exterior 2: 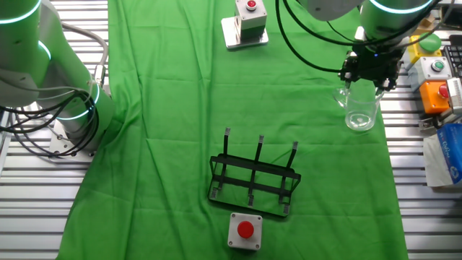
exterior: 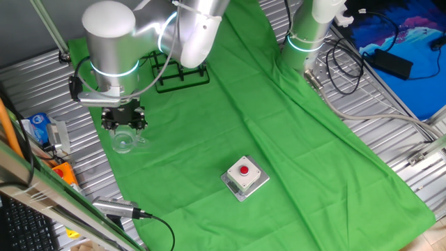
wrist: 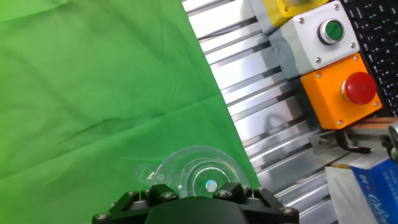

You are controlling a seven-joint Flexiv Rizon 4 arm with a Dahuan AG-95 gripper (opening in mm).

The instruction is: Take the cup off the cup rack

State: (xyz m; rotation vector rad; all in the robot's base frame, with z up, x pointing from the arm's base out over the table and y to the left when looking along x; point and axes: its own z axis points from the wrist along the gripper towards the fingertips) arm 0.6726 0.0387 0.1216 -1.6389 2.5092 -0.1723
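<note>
The cup (exterior: 123, 141) is a clear glass mug standing upright on the green cloth near its left edge, apart from the rack. It also shows in the other fixed view (exterior 2: 359, 110) and from above in the hand view (wrist: 200, 173). My gripper (exterior: 124, 123) hangs directly over the cup, just above its rim, with its jaws apart and nothing between them. The cup rack (exterior: 180, 75) is a black wire frame standing empty on the cloth, partly hidden behind my arm; the other fixed view shows the rack (exterior 2: 254, 180) in full.
A grey box with a red button (exterior: 244, 177) sits on the cloth. Orange and grey button boxes (wrist: 339, 90) and a blue packet (wrist: 367, 190) lie on the metal table beside the cloth's edge. A second arm's base (exterior: 304, 42) stands at the back.
</note>
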